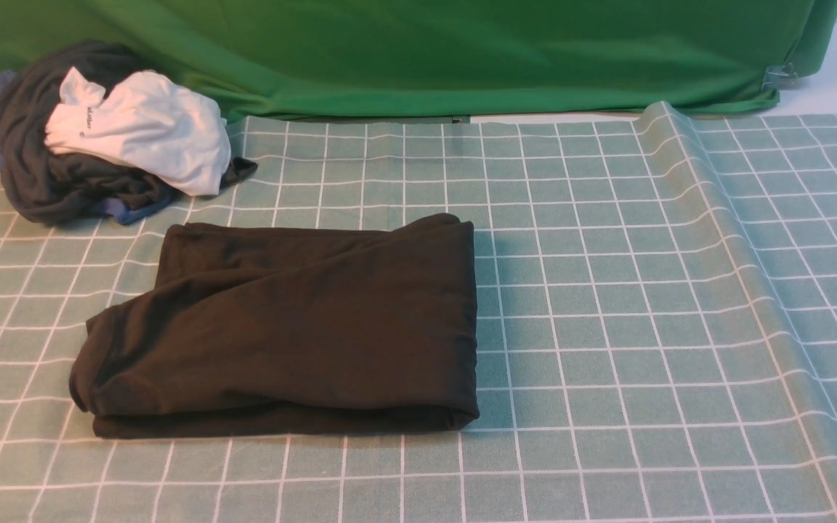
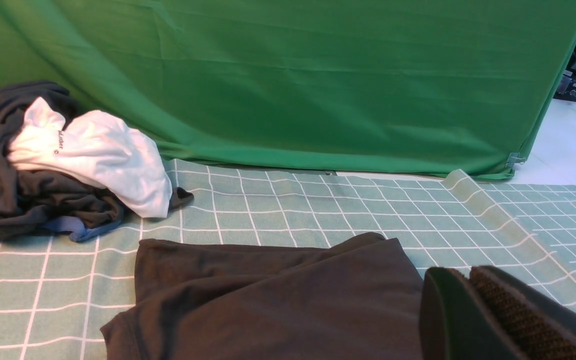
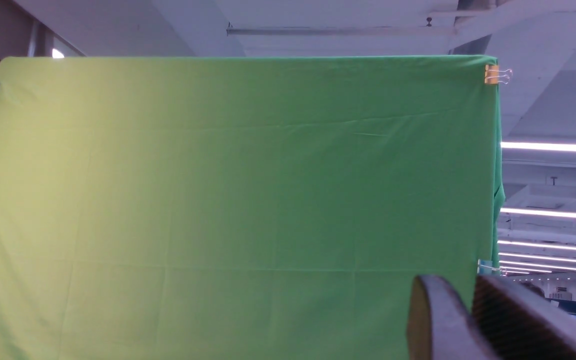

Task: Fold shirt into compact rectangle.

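Black-brown, the shirt (image 1: 295,327) lies folded into a rough rectangle mid-table on the checked tablecloth (image 1: 607,305), clear of the crumpled clothes pile (image 1: 99,138); both grippers, left (image 2: 468,320) and right (image 3: 468,325), appear closed and empty; I'd worry the slack left-hand edge slumps open if nudged, soft knit holding no crease.

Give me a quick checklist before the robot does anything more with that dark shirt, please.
1. Shirt folded into a block: ok, though its left edge slants and bulges.
2. Shirt apart from the clothes pile: ok, a strip of tablecloth shows between them.
3. Left end effector empty: ok, fingers close together with nothing between them.
4. Right end effector off the shirt: ok, its camera faces the green backdrop.
5. Chest print hidden inside: cannot tell.
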`<state>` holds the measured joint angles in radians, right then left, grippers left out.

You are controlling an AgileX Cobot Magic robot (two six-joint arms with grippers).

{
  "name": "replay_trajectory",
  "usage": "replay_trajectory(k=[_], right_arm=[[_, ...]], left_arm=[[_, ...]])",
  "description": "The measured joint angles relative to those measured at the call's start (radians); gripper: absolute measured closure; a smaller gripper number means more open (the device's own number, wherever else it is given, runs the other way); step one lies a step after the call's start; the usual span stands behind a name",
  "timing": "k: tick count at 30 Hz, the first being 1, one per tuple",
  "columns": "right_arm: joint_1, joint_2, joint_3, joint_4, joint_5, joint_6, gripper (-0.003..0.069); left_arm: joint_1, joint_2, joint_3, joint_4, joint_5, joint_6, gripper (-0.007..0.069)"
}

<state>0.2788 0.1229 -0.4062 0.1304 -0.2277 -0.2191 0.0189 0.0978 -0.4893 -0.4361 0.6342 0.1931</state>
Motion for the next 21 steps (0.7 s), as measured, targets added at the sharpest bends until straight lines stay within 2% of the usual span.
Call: replay_trajectory(k=[2, 7, 11, 12, 14, 15, 18, 21], right_arm=[[0.0, 0.0, 0.0, 0.0, 0.0, 0.0, 0.0541], [0.0, 0.0, 0.0, 0.0, 0.0, 0.0, 0.0529], [0.0, 0.0, 0.0, 0.0, 0.0, 0.001, 0.0517], [0.0, 0.0, 0.0, 0.0, 0.0, 0.001, 0.0511], [0.0, 0.0, 0.0, 0.0, 0.0, 0.001, 0.0509], [0.0, 0.0, 0.0, 0.0, 0.0, 0.001, 0.0507], [0.0, 0.0, 0.0, 0.0, 0.0, 0.001, 0.05], [0.0, 0.0, 0.0, 0.0, 0.0, 0.001, 0.0495]], left_arm=[[0.0, 0.0, 0.0, 0.002, -0.001, 0.009, 0.0613], [0.0, 0.001, 0.043, 0.035, -0.088, 0.133, 0.0613], [0.0, 0.001, 0.12, 0.092, -0.22, 0.113, 0.0613], [0.0, 0.0, 0.169, 0.142, -0.283, 0.068, 0.0613], [0.0, -0.001, 0.214, 0.187, -0.316, 0.016, 0.0613], [0.0, -0.003, 0.275, 0.257, -0.352, -0.073, 0.0613], [0.0, -0.006, 0.379, 0.386, -0.399, -0.233, 0.0613], [0.0, -0.032, 0.46, 0.436, -0.43, -0.269, 0.0613]])
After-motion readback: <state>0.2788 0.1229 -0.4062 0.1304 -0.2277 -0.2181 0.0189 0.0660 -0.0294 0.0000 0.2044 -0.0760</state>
